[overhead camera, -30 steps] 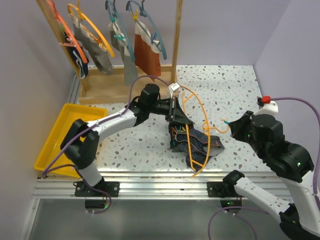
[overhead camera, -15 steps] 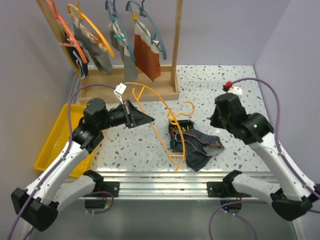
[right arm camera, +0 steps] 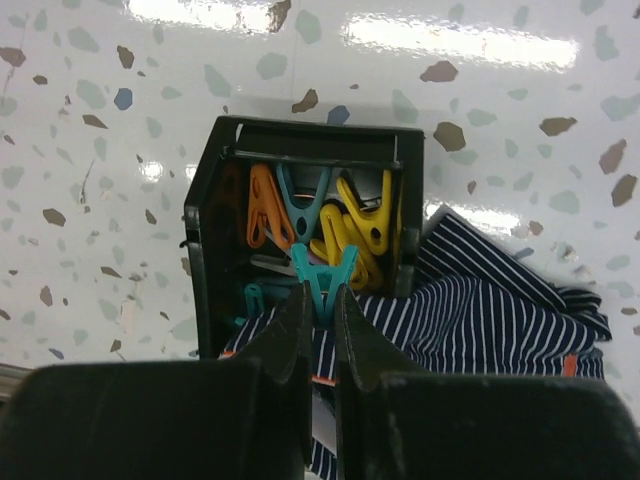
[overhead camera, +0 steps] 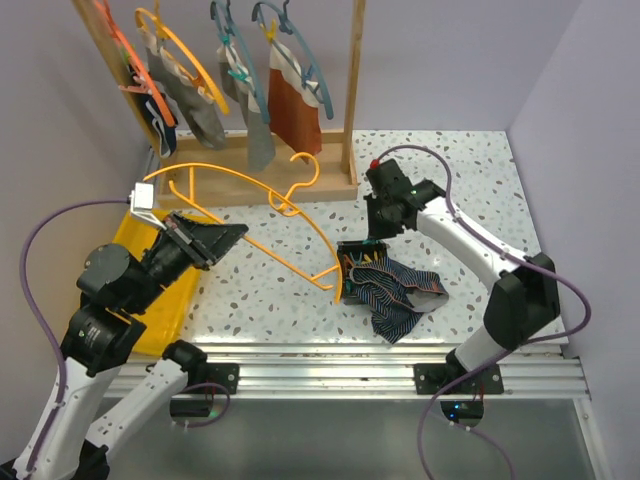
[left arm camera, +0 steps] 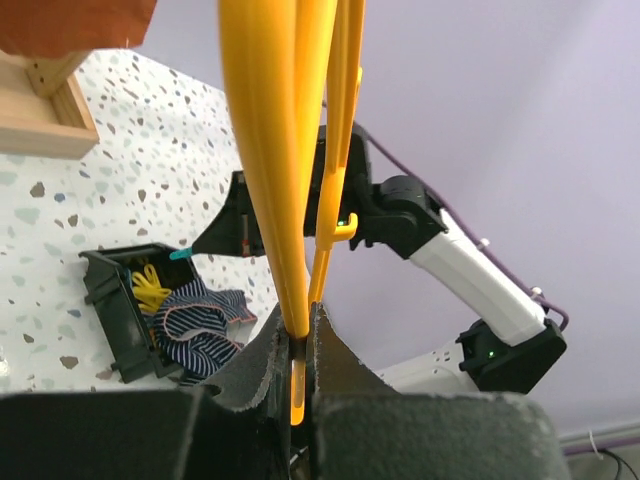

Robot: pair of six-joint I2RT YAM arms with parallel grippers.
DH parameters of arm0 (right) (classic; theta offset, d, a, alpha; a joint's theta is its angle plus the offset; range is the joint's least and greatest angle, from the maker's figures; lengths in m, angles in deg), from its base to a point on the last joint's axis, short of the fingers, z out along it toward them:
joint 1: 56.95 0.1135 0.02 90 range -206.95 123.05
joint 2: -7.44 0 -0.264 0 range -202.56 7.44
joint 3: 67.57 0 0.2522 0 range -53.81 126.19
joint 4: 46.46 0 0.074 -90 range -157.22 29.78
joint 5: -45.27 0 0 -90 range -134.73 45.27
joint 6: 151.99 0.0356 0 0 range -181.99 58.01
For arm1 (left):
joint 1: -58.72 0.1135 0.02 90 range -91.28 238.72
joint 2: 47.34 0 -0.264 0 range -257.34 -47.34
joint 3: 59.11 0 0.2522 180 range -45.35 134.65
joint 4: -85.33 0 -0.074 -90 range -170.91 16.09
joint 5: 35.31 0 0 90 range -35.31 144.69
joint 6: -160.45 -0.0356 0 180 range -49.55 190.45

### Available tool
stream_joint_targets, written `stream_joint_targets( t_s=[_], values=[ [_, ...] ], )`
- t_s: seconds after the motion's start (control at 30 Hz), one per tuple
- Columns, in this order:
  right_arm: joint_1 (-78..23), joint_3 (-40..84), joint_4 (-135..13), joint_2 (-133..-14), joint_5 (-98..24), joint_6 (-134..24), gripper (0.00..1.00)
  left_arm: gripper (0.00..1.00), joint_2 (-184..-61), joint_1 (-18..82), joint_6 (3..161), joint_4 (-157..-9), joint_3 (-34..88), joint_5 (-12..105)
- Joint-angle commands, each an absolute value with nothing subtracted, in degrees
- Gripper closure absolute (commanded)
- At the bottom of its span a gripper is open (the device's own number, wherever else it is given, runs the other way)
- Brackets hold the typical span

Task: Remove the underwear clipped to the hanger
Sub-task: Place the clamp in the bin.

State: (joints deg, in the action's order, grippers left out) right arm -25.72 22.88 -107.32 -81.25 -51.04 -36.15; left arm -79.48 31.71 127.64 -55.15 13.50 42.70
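My left claw (left arm camera: 297, 338) is closed on the yellow hanger (left arm camera: 270, 150), and I hold it in the air at the left of the top view. My right claw (right arm camera: 320, 300) is closed on a teal clip (right arm camera: 323, 278), just above the black box (right arm camera: 205, 230) of clips in the middle. The striped underwear (overhead camera: 400, 292) lies on the bench (overhead camera: 470, 190), touching this box on its right side. More underwear (overhead camera: 296, 120) hangs on the wooden rack (overhead camera: 352, 90) at the upper left.

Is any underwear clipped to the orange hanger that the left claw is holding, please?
No, the orange hanger in the left claw is bare, while the striped underwear lies on the table against the black clip box.
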Motion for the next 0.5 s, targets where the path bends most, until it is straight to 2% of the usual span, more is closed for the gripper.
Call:
stream_joint_targets(
  t_s=[0.0, 0.2, 0.23, 0.27, 0.3, 0.33, 0.37, 0.47],
  values=[
    [-25.92, 27.32, -105.4, -84.65, -46.32, -40.28, 1.0, 1.0, -78.98, 32.0, 126.09, -51.46, 16.53, 48.27],
    [-25.83, 29.16, -106.45, -88.97, -44.91, -41.78, 1.0, 1.0, -79.24, 32.0, 126.17, -54.27, 14.16, 43.88],
    [-25.92, 29.25, -106.8, -89.06, -44.91, -41.69, 0.97, 1.0, -79.42, 32.0, 126.35, -55.41, 13.9, 43.01],
    [-25.83, 29.08, -107.07, -88.89, -44.91, -41.69, 0.8, 1.0, -79.24, 32.0, 126.44, -56.2, 13.46, 42.74],
    [-25.92, 28.81, -107.07, -88.63, -44.91, -41.6, 0.69, 1.0, -79.33, 32.0, 126.53, -56.82, 13.37, 42.56],
    [-25.83, 28.38, -106.98, -87.84, -44.91, -41.69, 0.62, 1.0, -79.42, 32.0, 126.53, -57.87, 13.19, 42.3],
    [-25.92, 28.28, -106.9, -87.57, -45.08, -41.69, 0.48, 1.0, -79.5, 32.0, 126.53, -58.4, 12.93, 42.29],
    [-25.83, 28.46, -107.07, -86.52, -45.17, -41.6, 0.34, 1.0, -80.12, 32.0, 126.53, -59.99, 12.58, 41.77]
  ],
)
